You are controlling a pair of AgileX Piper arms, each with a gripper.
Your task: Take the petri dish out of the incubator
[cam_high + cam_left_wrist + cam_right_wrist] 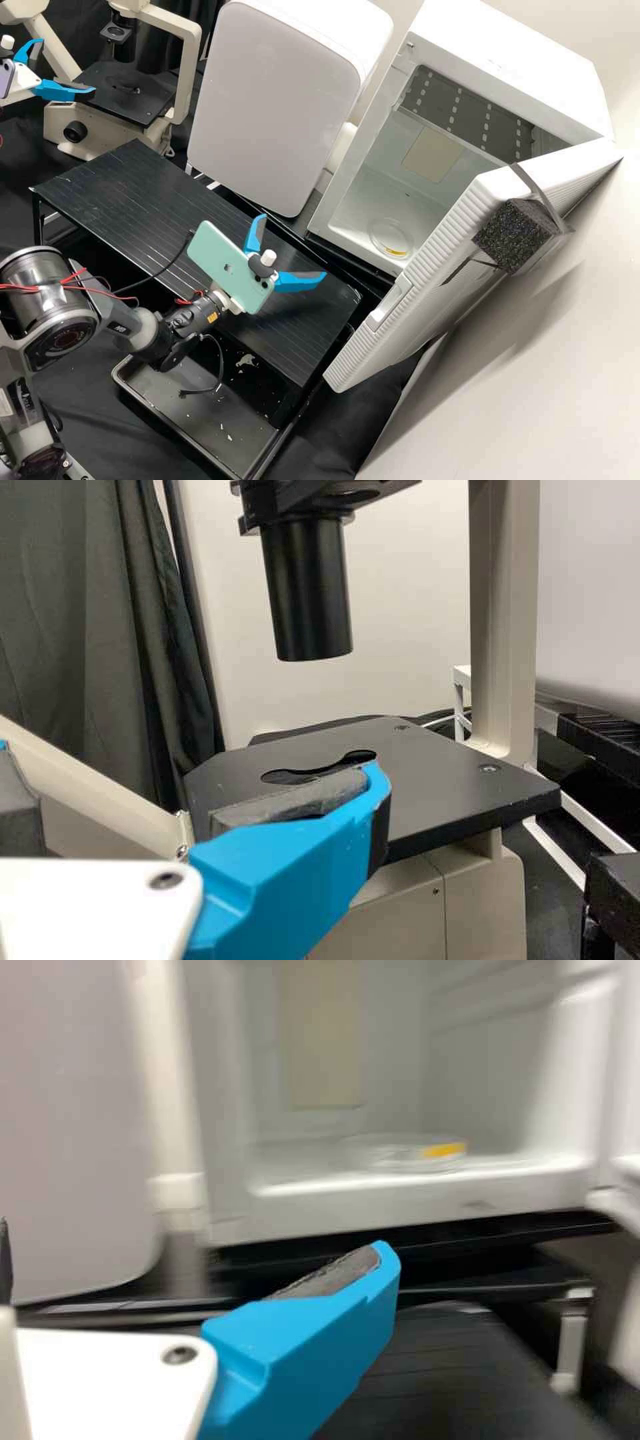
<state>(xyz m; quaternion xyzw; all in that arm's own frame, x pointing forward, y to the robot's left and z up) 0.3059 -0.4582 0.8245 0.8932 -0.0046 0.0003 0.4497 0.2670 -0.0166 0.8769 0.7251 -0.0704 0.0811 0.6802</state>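
From where I'm standing, the right arm leans in across the low black shelf point(133, 210), its dark grey wrist stretched out over the boards and a mint-green phone point(223, 257) riding on top. Its right gripper point(293, 245) hangs above the shelf, short of the incubator point(513, 73), turned toward the open front; the two blue fingers point(300, 281) are spread wide, making a broad V. The petri dish point(391, 238) lies flat on the incubator floor, just inside the mouth, a yellow mark on its side, well apart from those fingers. In the right wrist view, one blue finger angles up in front of the incubator's lower edge, and the dish sits beyond it. The incubator door point(407, 313) stands swung open, with a black foam block point(512, 235) strapped on its outside. Over at the microscope point(191, 53), the left gripper point(67, 65) is held by the black stage point(123, 100), its fingers parted too. The left wrist view shows one of its fingers slanting across the stage, with the dark cylinder point(308, 595) of the microscope above.
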